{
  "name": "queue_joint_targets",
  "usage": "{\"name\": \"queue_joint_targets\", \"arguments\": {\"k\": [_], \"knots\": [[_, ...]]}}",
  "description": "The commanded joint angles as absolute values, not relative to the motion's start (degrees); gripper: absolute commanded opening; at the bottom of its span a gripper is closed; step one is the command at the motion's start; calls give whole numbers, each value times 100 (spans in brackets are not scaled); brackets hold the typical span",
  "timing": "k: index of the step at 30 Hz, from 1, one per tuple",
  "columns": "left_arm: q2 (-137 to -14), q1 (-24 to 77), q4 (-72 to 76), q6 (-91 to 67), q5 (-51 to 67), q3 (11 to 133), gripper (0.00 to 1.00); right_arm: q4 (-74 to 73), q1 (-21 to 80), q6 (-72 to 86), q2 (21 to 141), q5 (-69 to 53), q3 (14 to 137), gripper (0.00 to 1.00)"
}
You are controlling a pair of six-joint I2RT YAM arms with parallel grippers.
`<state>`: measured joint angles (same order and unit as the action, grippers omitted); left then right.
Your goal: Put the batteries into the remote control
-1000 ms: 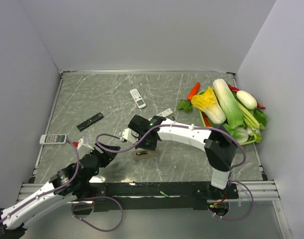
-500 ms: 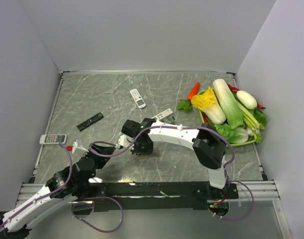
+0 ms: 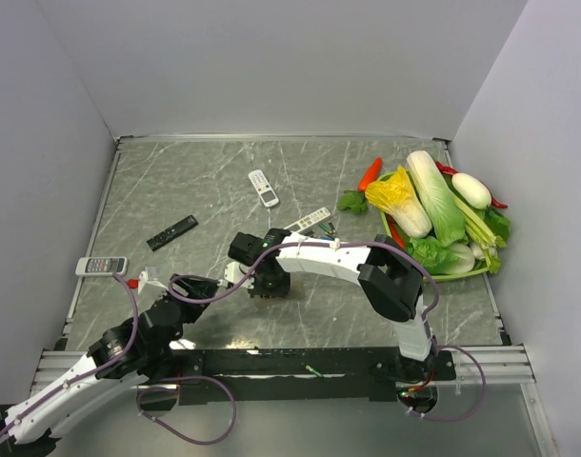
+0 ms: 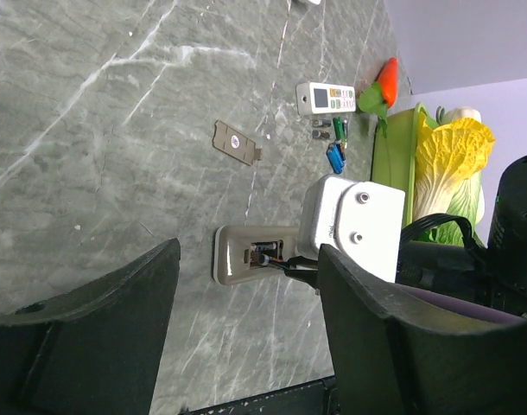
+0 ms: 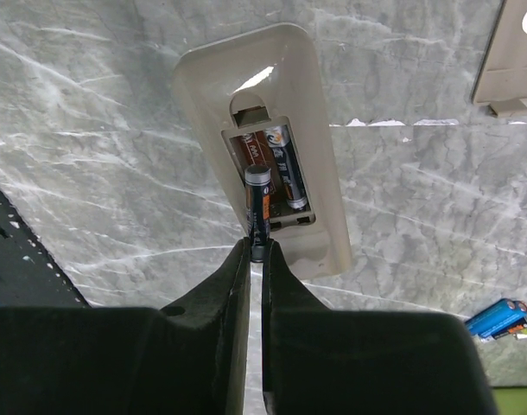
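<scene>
The remote control (image 5: 246,130) lies back up on the table, its battery bay open with one dark battery (image 5: 285,177) seated in the right slot. My right gripper (image 5: 257,251) is shut on a second dark battery (image 5: 258,203) by its near end and holds it over the bay's left slot. In the top view the right gripper (image 3: 269,284) sits on the remote. In the left wrist view the remote (image 4: 238,255) lies ahead between the fingers of my left gripper (image 4: 249,290), which is open, empty and well back from it.
The beige bay cover (image 4: 236,143) lies beyond the remote. Spare green and blue batteries (image 4: 335,143) lie by a white remote (image 4: 326,97). Other remotes (image 3: 263,188), (image 3: 170,232), (image 3: 101,266) lie on the far and left table. A tray of vegetables (image 3: 443,219) is on the right.
My right gripper has moved slightly down over the remote with the battery. My left arm has barely moved.
</scene>
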<state>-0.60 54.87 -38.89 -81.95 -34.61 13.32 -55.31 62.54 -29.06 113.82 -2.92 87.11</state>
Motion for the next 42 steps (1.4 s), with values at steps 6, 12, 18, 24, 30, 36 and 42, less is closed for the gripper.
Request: {"name": "queue_joint_targets", "arguments": {"k": [6, 12, 18, 24, 30, 36, 42], "knots": [[-88, 5475, -3797, -8139, -3551, 1336, 69, -5660, 6311, -3050, 11408, -88, 8965, 22], [-167, 5467, -3744, -8086, -3516, 1336, 70, -5625, 6354, -3111, 11356, -106, 8973, 29], [-272, 5467, -3700, -8033, -3480, 1354, 70, -5520, 6363, -3094, 11180, -132, 8904, 31], [-535, 5475, -3402, -7867, -3340, 1327, 70, -4975, 6328, -2778, 10486, -334, 8500, 38], [-1263, 5467, -2788, -7560, -3015, 1345, 70, -4081, 6038, -1822, 9476, -693, 7649, 40], [-2423, 5467, -1979, -7234, -2489, 1380, 68, -2911, 5626, -196, 8316, -633, 6332, 40], [-3627, 5475, -1003, -7058, -1917, 1389, 61, -1531, 5467, 1684, 7542, -765, 5056, 40]]}}
